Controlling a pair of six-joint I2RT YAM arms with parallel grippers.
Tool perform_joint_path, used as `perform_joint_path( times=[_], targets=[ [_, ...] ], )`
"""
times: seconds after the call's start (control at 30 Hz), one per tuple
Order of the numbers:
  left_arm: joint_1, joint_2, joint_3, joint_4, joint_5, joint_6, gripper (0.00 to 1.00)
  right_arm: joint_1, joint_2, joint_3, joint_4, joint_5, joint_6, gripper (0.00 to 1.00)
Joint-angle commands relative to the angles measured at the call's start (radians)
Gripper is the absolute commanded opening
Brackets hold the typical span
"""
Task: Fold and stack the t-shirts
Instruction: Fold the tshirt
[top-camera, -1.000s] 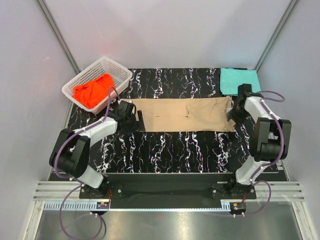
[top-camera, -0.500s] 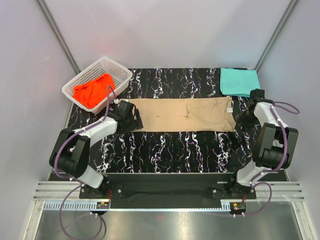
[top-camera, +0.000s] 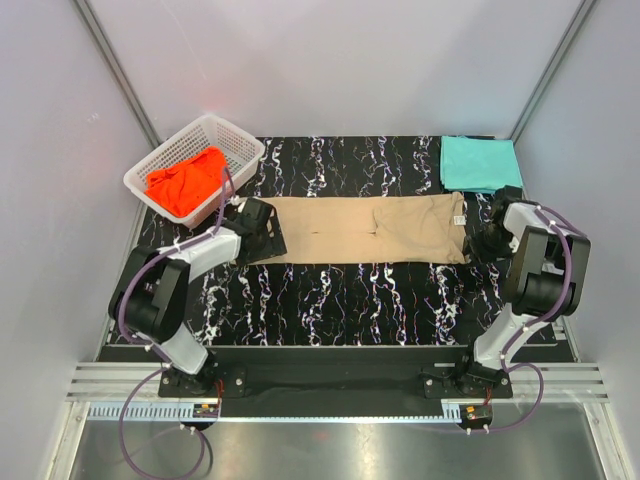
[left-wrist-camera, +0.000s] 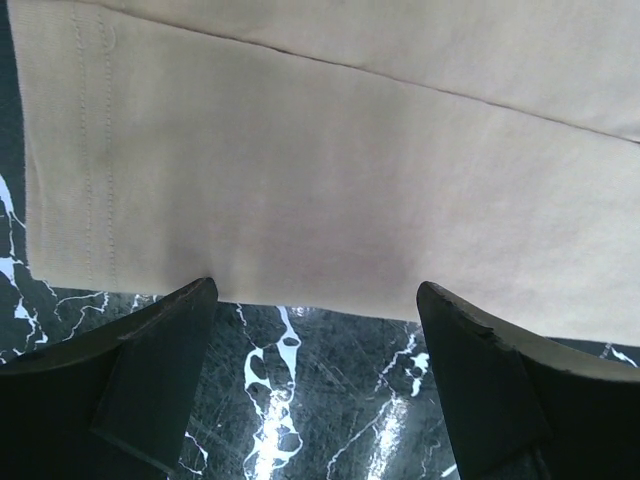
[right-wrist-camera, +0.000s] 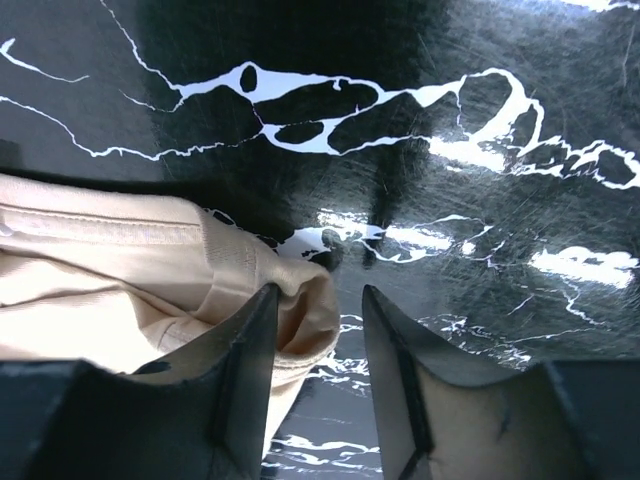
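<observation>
The tan t-shirt (top-camera: 365, 229) lies folded into a long strip across the black marble table (top-camera: 350, 290). My left gripper (top-camera: 262, 232) is at its left end, open and empty; in the left wrist view the gripper (left-wrist-camera: 315, 305) spans the cloth's near edge (left-wrist-camera: 320, 200) with its fingers wide apart. My right gripper (top-camera: 487, 236) is at the strip's right end. In the right wrist view it (right-wrist-camera: 318, 305) is open, and a bunched corner of tan cloth (right-wrist-camera: 300, 300) sits against its left finger (right-wrist-camera: 235, 370). The teal t-shirt (top-camera: 478, 162) lies folded at the back right. The orange-red t-shirt (top-camera: 185, 180) lies crumpled in the basket.
The white lattice basket (top-camera: 236, 140) stands at the back left corner, just behind my left arm. The folded teal t-shirt lies right behind my right gripper. Frame posts rise at the back corners. Bare marble runs along the front of the strip.
My right gripper has turned and come down a little at the tan t-shirt's right end. My left gripper has shifted slightly back along the left end.
</observation>
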Motion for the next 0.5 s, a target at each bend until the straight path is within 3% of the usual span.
perform_joint_path(
  times=[0.0, 0.1, 0.23, 0.47],
  targets=[
    [-0.003, 0.039, 0.042, -0.001, -0.060, -0.010, 0.88, -0.013, -0.003, 0.002, 0.010, -0.012, 0.052, 0.45],
    [-0.003, 0.064, 0.048, -0.019, -0.095, -0.024, 0.88, -0.025, 0.008, -0.008, 0.016, 0.014, 0.047, 0.37],
    [-0.003, 0.085, 0.047, -0.039, -0.132, -0.029, 0.88, -0.044, 0.011, -0.030, 0.033, 0.042, 0.029, 0.00],
    [-0.003, 0.098, 0.033, -0.056, -0.174, -0.041, 0.88, -0.065, 0.008, -0.038, 0.068, 0.071, -0.029, 0.00]
  ],
)
